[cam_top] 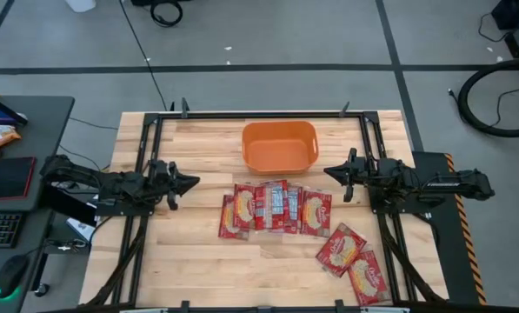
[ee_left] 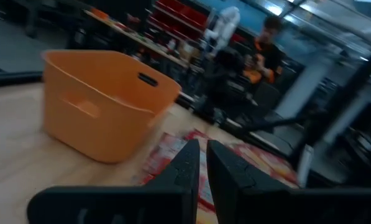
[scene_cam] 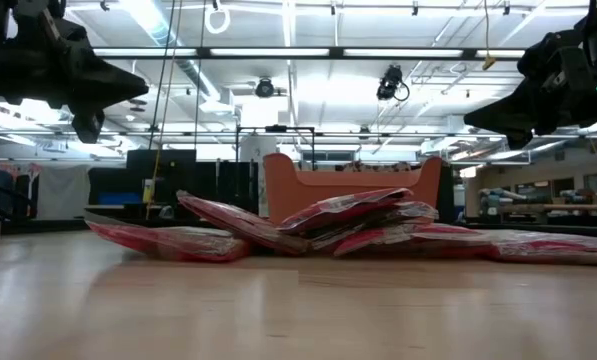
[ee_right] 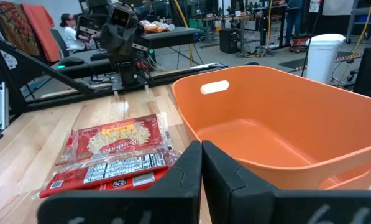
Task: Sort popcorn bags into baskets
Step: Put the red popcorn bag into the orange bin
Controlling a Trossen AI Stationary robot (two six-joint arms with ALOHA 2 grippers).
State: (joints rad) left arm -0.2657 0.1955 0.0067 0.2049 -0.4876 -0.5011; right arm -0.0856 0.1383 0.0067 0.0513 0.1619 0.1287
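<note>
Several flat red popcorn bags lie overlapping in a row at the table's middle, some showing white label panels; two more lie near the near right corner. The orange basket stands empty at the far middle. My left gripper hangs above the table left of the row, shut and holding nothing. My right gripper hangs right of the basket, shut and holding nothing. In the low view the bags pile in front of the basket.
A black frame runs round the table's edges. Bare wood shows on the near left and between bags and the near edge. A desk with a keyboard and mouse stands beyond the left edge. People show in the room behind the table.
</note>
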